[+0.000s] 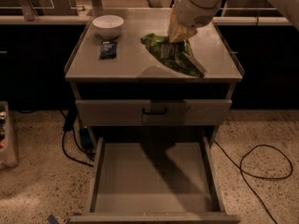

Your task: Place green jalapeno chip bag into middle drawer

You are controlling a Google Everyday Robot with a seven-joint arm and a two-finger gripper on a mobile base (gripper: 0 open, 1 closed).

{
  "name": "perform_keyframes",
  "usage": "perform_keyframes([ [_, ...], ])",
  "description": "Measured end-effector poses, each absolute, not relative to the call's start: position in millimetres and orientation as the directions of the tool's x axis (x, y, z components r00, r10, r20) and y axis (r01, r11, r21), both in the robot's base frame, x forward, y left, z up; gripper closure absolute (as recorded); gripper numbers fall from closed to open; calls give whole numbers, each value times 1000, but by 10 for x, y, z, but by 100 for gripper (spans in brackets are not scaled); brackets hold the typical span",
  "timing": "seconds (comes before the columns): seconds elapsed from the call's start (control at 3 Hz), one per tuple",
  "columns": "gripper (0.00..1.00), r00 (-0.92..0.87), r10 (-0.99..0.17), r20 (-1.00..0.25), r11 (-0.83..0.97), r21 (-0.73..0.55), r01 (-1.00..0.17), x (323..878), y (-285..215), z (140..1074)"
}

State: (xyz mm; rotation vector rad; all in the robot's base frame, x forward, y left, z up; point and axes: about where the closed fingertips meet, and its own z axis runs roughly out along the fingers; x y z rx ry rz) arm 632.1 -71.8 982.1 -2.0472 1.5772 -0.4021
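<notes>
The green jalapeno chip bag (176, 56) is a crinkled light-green foil bag over the right half of the cabinet top (126, 66). My gripper (180, 32) comes down from the upper right and is shut on the bag's upper end. The bag hangs slanted from it toward the front right, and a shadow lies on the top below it. The middle drawer (154, 181) is pulled fully out at the bottom of the view; its flat grey floor is bare.
A white bowl (108, 25) and a small dark blue packet (108, 49) sit on the left of the cabinet top. A shut drawer front with a black handle (154, 111) is above the open drawer. Cables (261, 164) lie on the floor at right and left.
</notes>
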Motion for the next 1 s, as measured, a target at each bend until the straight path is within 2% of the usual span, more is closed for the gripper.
perform_keyframes([
  [1.0,100,294,-947,-126,-196,-499,-844,5823,-658,9649],
])
